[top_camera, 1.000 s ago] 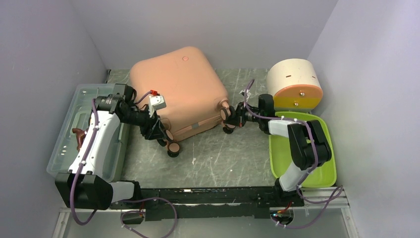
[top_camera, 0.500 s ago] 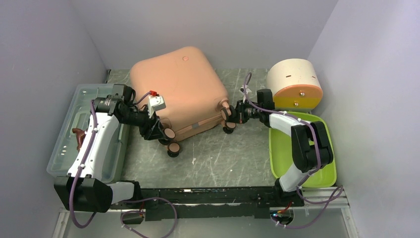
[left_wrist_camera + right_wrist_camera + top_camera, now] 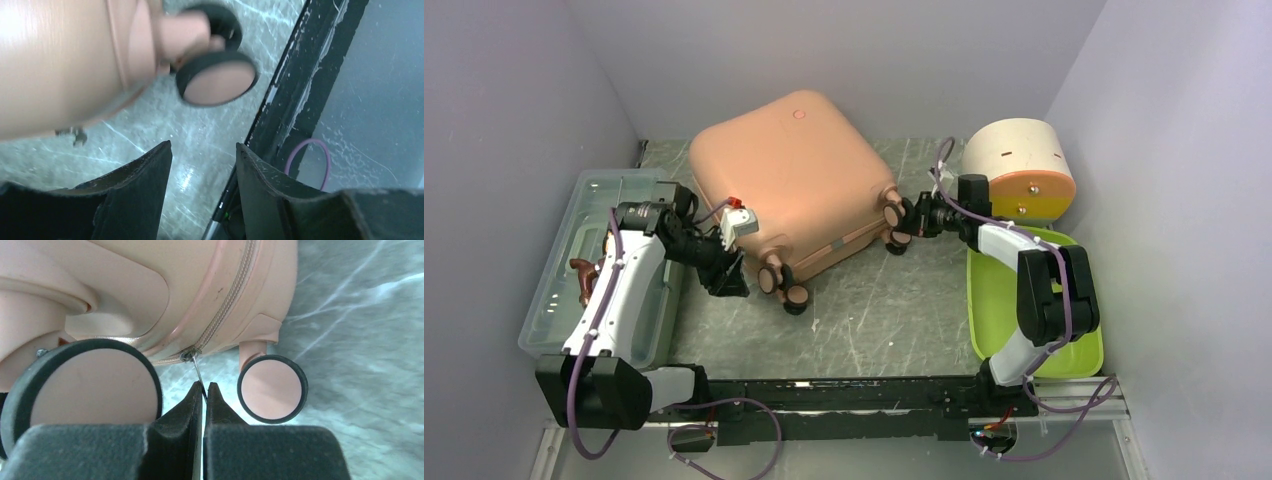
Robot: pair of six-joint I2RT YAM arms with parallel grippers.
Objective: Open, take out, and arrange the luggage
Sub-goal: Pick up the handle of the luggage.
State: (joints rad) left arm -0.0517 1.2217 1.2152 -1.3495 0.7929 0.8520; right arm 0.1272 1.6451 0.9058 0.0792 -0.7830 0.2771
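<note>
The salmon-pink luggage [image 3: 792, 180] lies closed on the table's far middle, wheels toward the near edge. My right gripper [image 3: 908, 217] is at its right wheel corner, shut on the thin metal zipper pull [image 3: 199, 375] between two wheels [image 3: 272, 388]. The zipper [image 3: 227, 302] runs up the shell and is closed. My left gripper [image 3: 729, 282] is open and empty, just left of the luggage's near-left wheels [image 3: 795, 296]. In the left wrist view a wheel [image 3: 218, 77] and the shell [image 3: 55, 60] sit above the open fingers [image 3: 145, 185].
A clear plastic bin [image 3: 574, 270] stands at the left with a brown object [image 3: 584, 275] in it. A lime-green tray [image 3: 999, 300] lies at the right under the right arm. A cream and yellow cylinder [image 3: 1019, 168] stands at the far right. Grey walls close three sides.
The luggage has shifted and turned to the right. My right gripper moved right and back with the zipper pull. My left gripper drew back off the luggage's left corner, toward the near edge.
</note>
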